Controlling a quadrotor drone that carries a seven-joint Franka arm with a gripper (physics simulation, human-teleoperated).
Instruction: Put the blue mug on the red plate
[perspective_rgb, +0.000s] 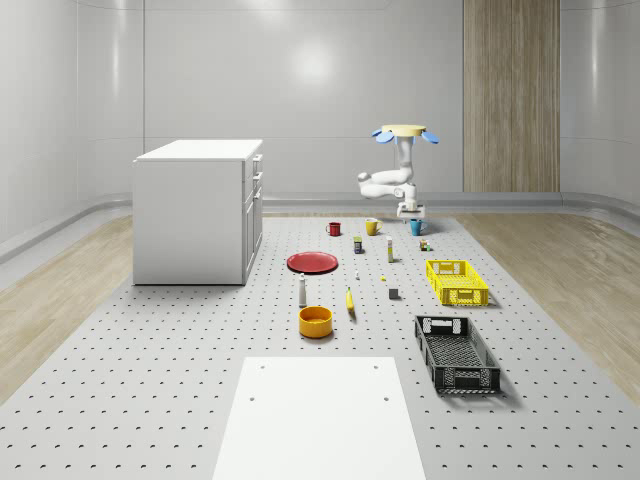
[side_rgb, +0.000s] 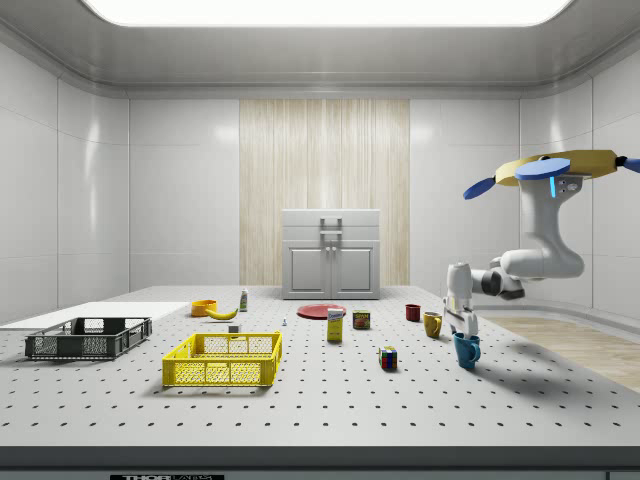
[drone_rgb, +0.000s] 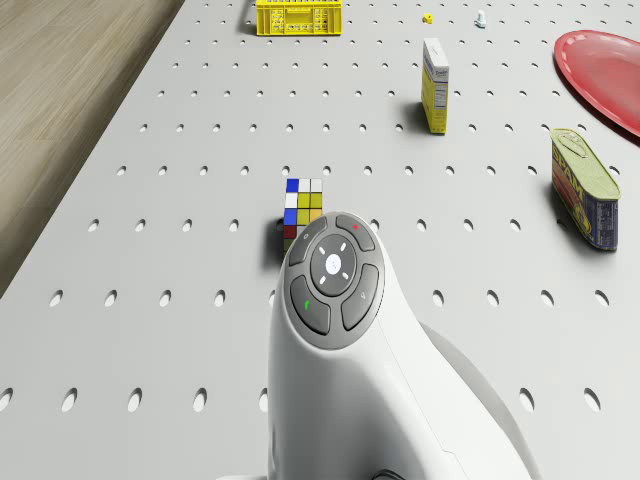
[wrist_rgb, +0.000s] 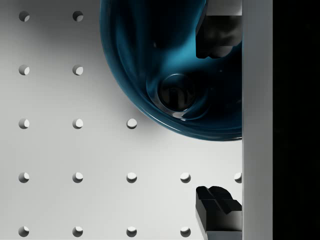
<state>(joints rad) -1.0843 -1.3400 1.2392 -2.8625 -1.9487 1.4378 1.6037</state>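
Observation:
The blue mug (perspective_rgb: 416, 227) stands upright on the pegboard table at the far end, right of a yellow mug (perspective_rgb: 372, 226); it is also in the side view (side_rgb: 466, 350). The red plate (perspective_rgb: 313, 262) lies flat nearer the table's middle (side_rgb: 321, 311) (drone_rgb: 605, 75). The drone (perspective_rgb: 405, 130) hovers above the blue mug, its arm bent downward. My gripper (perspective_rgb: 411, 212) (side_rgb: 465, 326) is open right over the mug's rim. In the wrist view, the gripper (wrist_rgb: 217, 121) straddles the mug's (wrist_rgb: 150, 65) wall: one fingertip (wrist_rgb: 217, 35) is inside, the other (wrist_rgb: 217, 207) outside.
A Rubik's cube (drone_rgb: 303, 205), a tin can (drone_rgb: 585, 185) and a small box (drone_rgb: 434, 85) stand between mug and plate. A red mug (perspective_rgb: 335, 229), yellow basket (perspective_rgb: 457, 281), black basket (perspective_rgb: 457, 353), orange bowl (perspective_rgb: 315, 320), banana (perspective_rgb: 350, 300) and white cabinet (perspective_rgb: 200, 210) are also there.

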